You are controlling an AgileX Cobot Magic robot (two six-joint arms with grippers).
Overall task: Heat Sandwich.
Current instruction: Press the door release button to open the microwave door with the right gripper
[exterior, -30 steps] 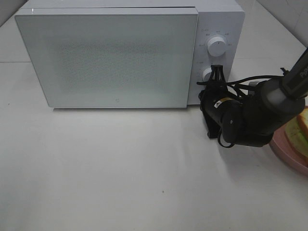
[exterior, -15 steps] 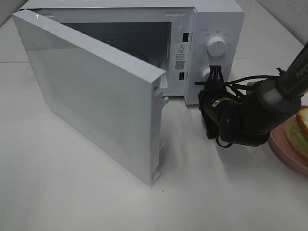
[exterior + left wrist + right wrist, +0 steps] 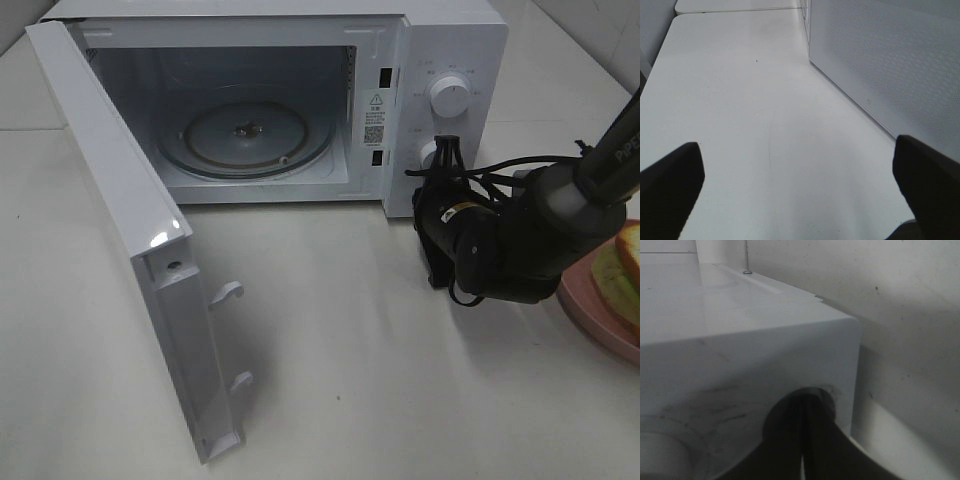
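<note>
The sandwich (image 3: 622, 268), pale bread with green filling, lies on a pink plate (image 3: 590, 312) at the right edge of the table, partly cut off by the frame. The white microwave (image 3: 450, 40) stands at the back with its door (image 3: 130, 250) swung wide to the left and its glass turntable (image 3: 245, 135) bare. My right gripper (image 3: 448, 150) is shut, its tips against the lower control (image 3: 430, 156) on the panel; in the right wrist view the shut gripper (image 3: 804, 440) presses the microwave's front (image 3: 740, 350). My left gripper (image 3: 800, 185) hangs open over bare table beside the door (image 3: 890, 60), holding nothing.
The open door juts forward over the left half of the table toward its front edge. The right arm and its cables (image 3: 520, 240) lie between the microwave and the plate. An upper knob (image 3: 452, 97) sits above the gripper.
The microwave door was shut a second ago, then sprang open and has swung fully to the left. The right gripper stayed at the lower control.
</note>
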